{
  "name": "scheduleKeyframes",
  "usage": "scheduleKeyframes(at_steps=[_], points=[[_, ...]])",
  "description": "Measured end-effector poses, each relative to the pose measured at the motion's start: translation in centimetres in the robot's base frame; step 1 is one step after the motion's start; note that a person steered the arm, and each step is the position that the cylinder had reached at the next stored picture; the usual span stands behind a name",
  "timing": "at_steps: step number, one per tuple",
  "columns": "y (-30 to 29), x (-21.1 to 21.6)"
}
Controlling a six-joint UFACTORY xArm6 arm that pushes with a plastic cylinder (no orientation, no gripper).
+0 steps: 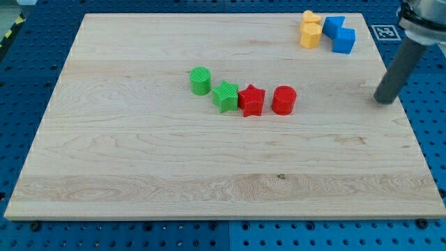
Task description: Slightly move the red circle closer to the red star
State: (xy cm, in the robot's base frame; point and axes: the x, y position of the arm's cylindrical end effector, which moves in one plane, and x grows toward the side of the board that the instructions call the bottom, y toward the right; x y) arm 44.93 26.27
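Note:
The red circle (283,100) stands on the wooden board (139,160) near the middle, a small gap to the right of the red star (251,100). My tip (384,100) is on the board near its right edge, far to the right of the red circle and level with it. The rod rises up and to the right from there.
A green star (225,96) touches the red star's left side, and a green circle (201,81) sits up-left of it. Two yellow blocks (311,28) and two blue blocks (339,33) cluster at the board's top right corner.

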Motion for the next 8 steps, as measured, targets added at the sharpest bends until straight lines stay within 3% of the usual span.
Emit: scheduleKeyframes(at_steps=[1,2,7,8], points=[[-5.9,2.9],[-11.5,2.9],[-14.5,0.6],[-10.7,0.0]])
